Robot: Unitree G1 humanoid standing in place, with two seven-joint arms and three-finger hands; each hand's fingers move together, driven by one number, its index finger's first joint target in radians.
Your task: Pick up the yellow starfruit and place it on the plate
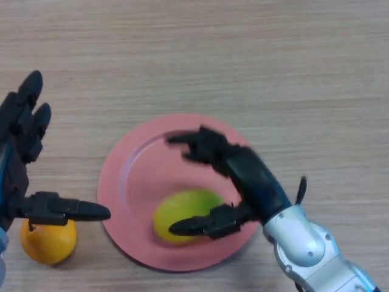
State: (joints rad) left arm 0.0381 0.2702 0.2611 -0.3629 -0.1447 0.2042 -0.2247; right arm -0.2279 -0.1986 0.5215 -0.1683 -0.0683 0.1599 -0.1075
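Note:
A yellow-green starfruit (181, 213) lies on the pink plate (130, 176), in its near half. My right hand (243, 176) is over the plate, open, its fingers spread above the plate's middle and its thumb (197, 226) at the fruit's near right side. The fingers do not close on the fruit. My left hand (24, 152) is open at the left edge of the view, off the plate, its thumb pointing right toward the plate's rim.
An orange fruit (48, 241) sits on the wooden table (243, 55) at the near left, just under my left thumb and left of the plate.

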